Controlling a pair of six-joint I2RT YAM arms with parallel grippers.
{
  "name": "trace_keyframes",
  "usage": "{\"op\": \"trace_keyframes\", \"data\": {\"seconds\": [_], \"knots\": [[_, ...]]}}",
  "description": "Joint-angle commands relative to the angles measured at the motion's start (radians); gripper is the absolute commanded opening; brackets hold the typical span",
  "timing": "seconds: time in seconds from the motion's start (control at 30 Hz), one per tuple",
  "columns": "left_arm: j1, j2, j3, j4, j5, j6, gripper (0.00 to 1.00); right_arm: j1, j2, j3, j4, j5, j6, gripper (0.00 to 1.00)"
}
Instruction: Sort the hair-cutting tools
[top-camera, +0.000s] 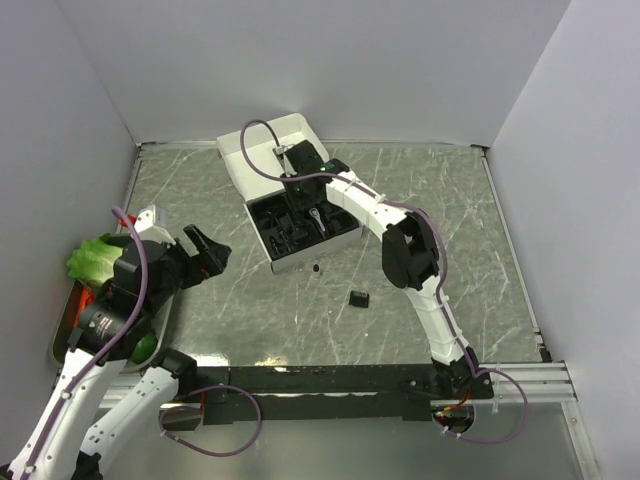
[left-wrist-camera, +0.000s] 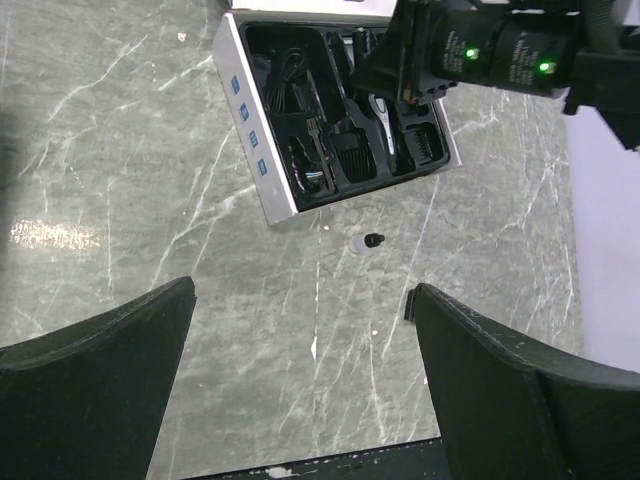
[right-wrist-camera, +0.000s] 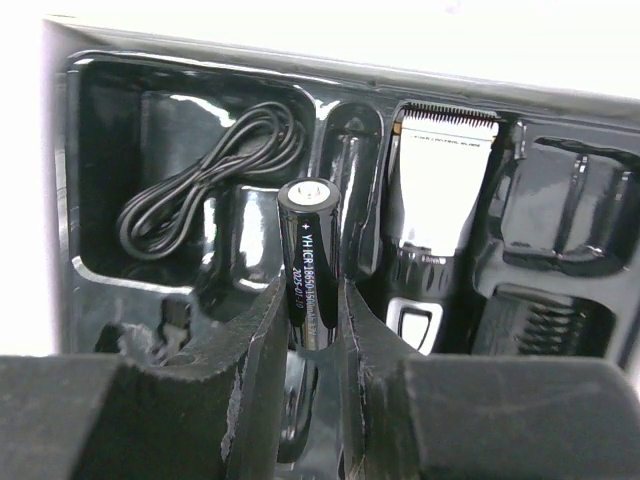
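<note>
Marbled surface (top-camera: 450, 260) is bearing the insert (right-wrist-camera: 95, 150) while the right pincer (right-wrist-camera: 312, 312) is clamping a battery (right-wrist-camera: 305, 235), narrow slot (right-wrist-camera: 350, 160) lying just ahead.

Bright, even light with soft shadows; one glare patch on the table (left-wrist-camera: 55, 235)

The marble table (top-camera: 200, 200) between the wide-spread left gripper (left-wrist-camera: 300, 295) and the box (left-wrist-camera: 255, 150) lies open, save a small black-tipped piece (left-wrist-camera: 372, 240) just before the box front and a black attachment (top-camera: 359, 297) nearer the arm bases. The right arm (top-camera: 400, 250) spans the box's right side (barring that approach). Inside, the narrow slot below the battery (right-wrist-camera: 308, 240) pinched in the right gripper (right-wrist-camera: 312, 300) is hemmed by the cord (right-wrist-camera: 200, 185) and the clipper (right-wrist-camera: 440, 180).
</note>
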Motion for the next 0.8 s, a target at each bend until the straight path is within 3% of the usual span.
{"op": "trace_keyframes", "data": {"seconds": [0.0,0.77], "knots": [[-0.002,0.006,0.034,0.005,-0.025,-0.018,0.97,0.000,0.020,0.048,0.058,0.022,0.032,0.26],[-0.002,0.031,0.045,0.012,-0.033,-0.009,0.97,-0.001,0.089,0.083,0.092,0.076,0.036,0.34]]}}
